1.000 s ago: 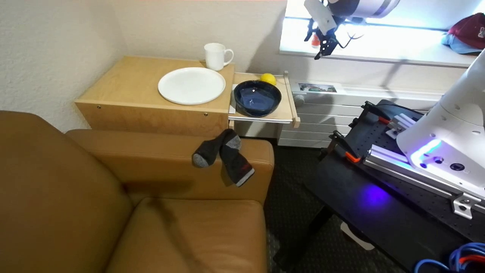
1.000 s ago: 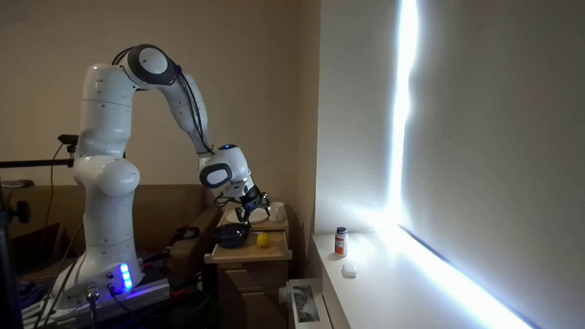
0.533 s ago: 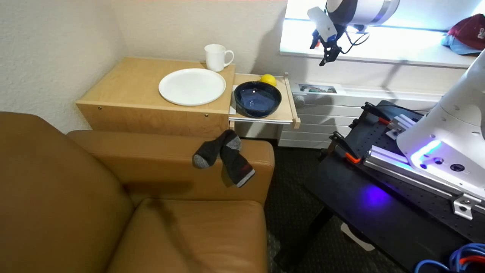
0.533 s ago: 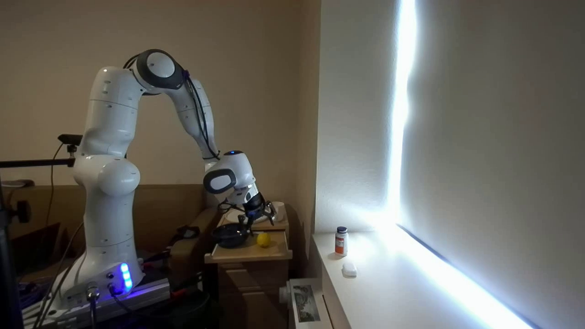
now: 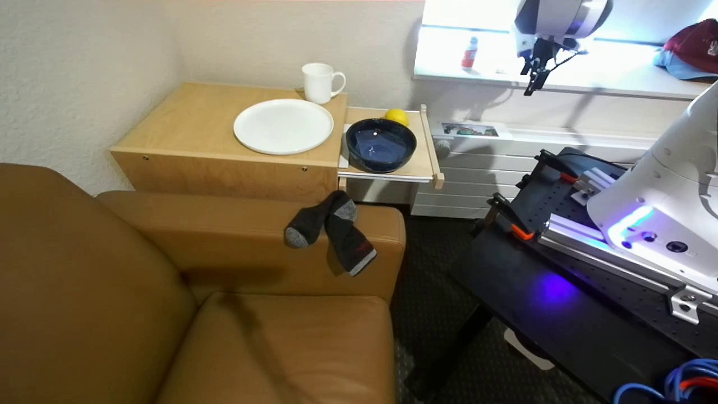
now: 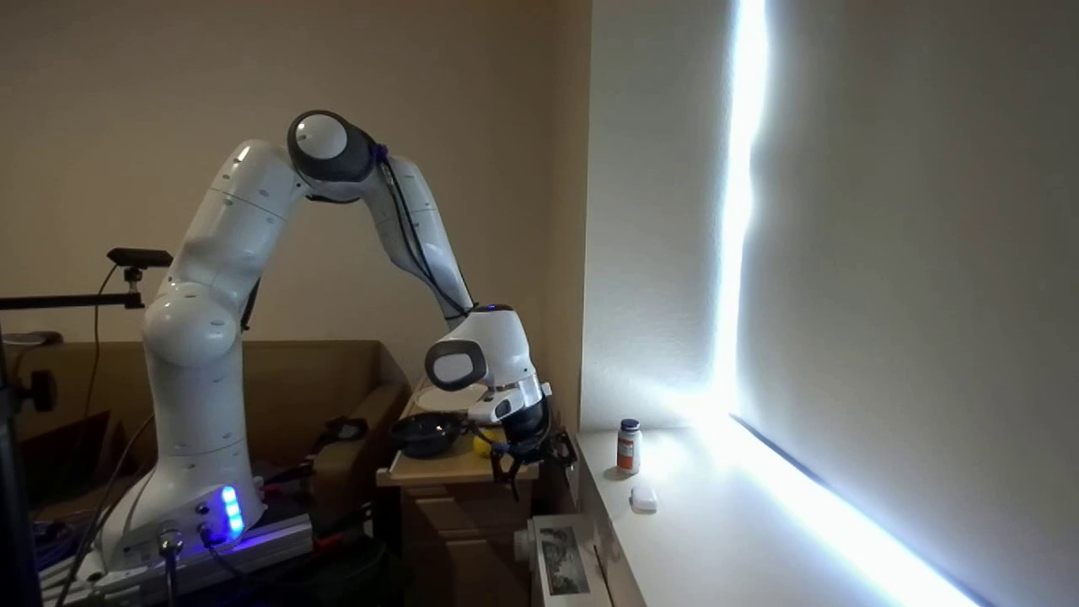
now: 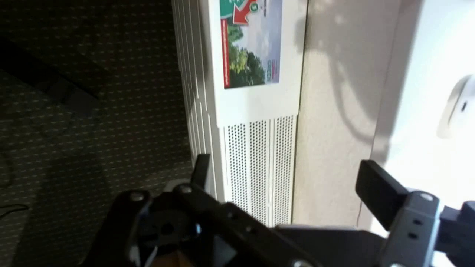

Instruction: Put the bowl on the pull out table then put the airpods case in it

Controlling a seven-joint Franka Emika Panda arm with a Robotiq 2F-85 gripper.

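The black two-finger gripper (image 7: 285,162) has its jaws apart, holding nothing. On the white windowsill (image 6: 716,544) near it lies the small rounded white airpods case (image 6: 644,498): probably light, hard, slippery; better to pinch its sides. The glossy dark-blue bowl (image 5: 381,146) is on the light-wood pull-out table (image 5: 420,161).

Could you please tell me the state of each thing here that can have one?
Gripper: open, empty.
Pull out table: extended.
Bowl: upright, on the pull out table, empty.
Airpods case: seemingly shut, outside the bowl.
Mug: upright.
Plate: flat, face up.
Bottle: upright, capped.
Base light: lit.
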